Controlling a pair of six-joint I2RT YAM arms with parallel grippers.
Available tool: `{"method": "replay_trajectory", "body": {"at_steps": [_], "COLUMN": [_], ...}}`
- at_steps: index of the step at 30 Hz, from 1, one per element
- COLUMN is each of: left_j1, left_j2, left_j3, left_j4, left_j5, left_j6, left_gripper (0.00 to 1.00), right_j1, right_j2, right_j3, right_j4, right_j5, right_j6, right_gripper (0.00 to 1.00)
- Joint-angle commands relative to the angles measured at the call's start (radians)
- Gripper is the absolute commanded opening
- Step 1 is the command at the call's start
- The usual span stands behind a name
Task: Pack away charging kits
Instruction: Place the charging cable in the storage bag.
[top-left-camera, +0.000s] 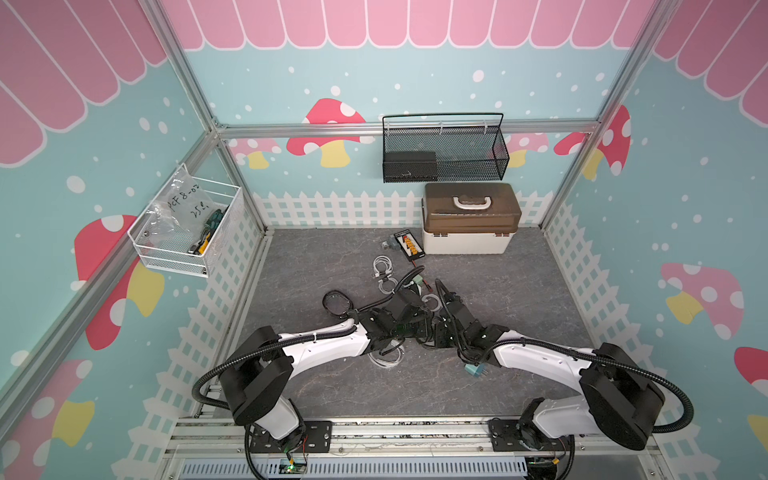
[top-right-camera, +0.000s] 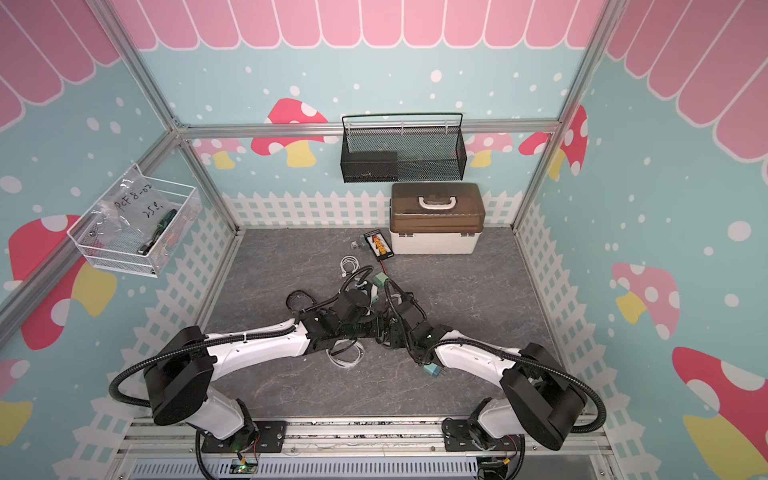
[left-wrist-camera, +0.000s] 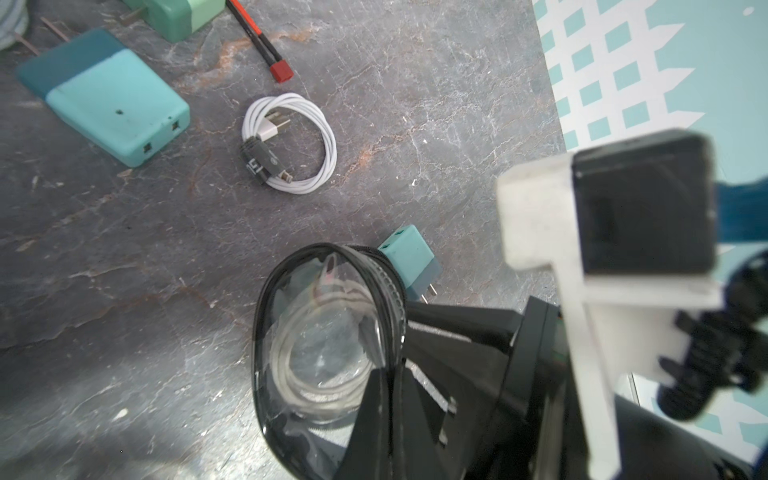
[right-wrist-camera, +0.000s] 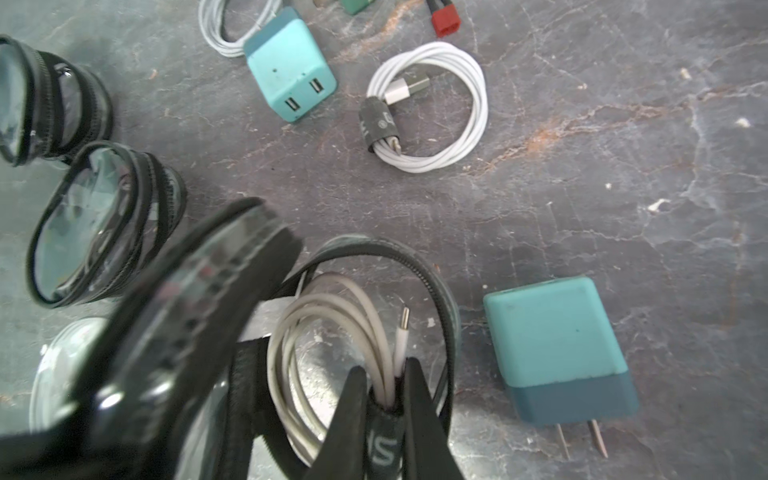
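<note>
Nearest the lens, right wrist view: right gripper (right-wrist-camera: 384, 376) easing open around the grey-white cable coil (right-wrist-camera: 332, 297), right at its black strap (right-wrist-camera: 384, 449), low in the mouth of the clear pouch (right-wrist-camera: 432, 286). Left gripper (left-wrist-camera: 395, 353) clamped on the pouch's zipper rim, propping the mouth open. Coil looks mostly inside, seen through the pouch wall in the left wrist view. Matching teal adapter (right-wrist-camera: 557, 349) not packed: flat on the table just beside the pouch, prongs pointing away from it. Second teal adapter (right-wrist-camera: 291, 70) and white coil (right-wrist-camera: 428, 108) loose farther off; spare pouches (right-wrist-camera: 104, 224) empty off to the side. Risks: springy loops popping back out on release; strap dragging up with the jaws on retract and pulling the coil with it; upright plug end (right-wrist-camera: 403, 320) snagging the zipper; rim slipping from the left grip and the mouth collapsing; pouch nudging the nearby adapter away. Writing: on the strap between the jaws only a fragment, roughly "IS", rest hidden; print on the white coil's strap too small to read; handwriting on the plastic bag (top-left-camera: 183, 199) in the white wire basket (top-left-camera: 174, 257), roughly "PCF8-02" and "25" plus one unclear character.
</note>
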Motion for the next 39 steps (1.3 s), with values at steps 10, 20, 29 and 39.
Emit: {"method": "replay_trajectory", "body": {"at_steps": [10,20,29,39], "left_j1": [0.005,0.007,0.038,0.074], "left_j2": [0.024,0.02,0.045,0.078], "left_j3": [0.031,0.089,0.102,0.117], "left_j4": [-0.079,-0.174,-0.2,-0.197], "left_j5": [-0.098,-0.145,-0.13,-0.089], "left_j6": [-0.041,-0.023,-0.026,-0.021], "left_gripper": [0.0,0.0,0.0,0.0], "right_j1": [-0.029,-0.157,-0.166,-0.113], "right_j2": [-0.095,-0.155,0.019,-0.158], "right_j3": [0.016,-0.055,-0.023,-0.138], "right_j4": [-0.027,-0.059,0.001,0.045], "right_j5": [0.022,0.06,-0.015,-0.018], "right_j6": [-0.003,-0.017,-0.109,-0.12], "right_gripper": [0.41,0.56,0.67,0.71]}}
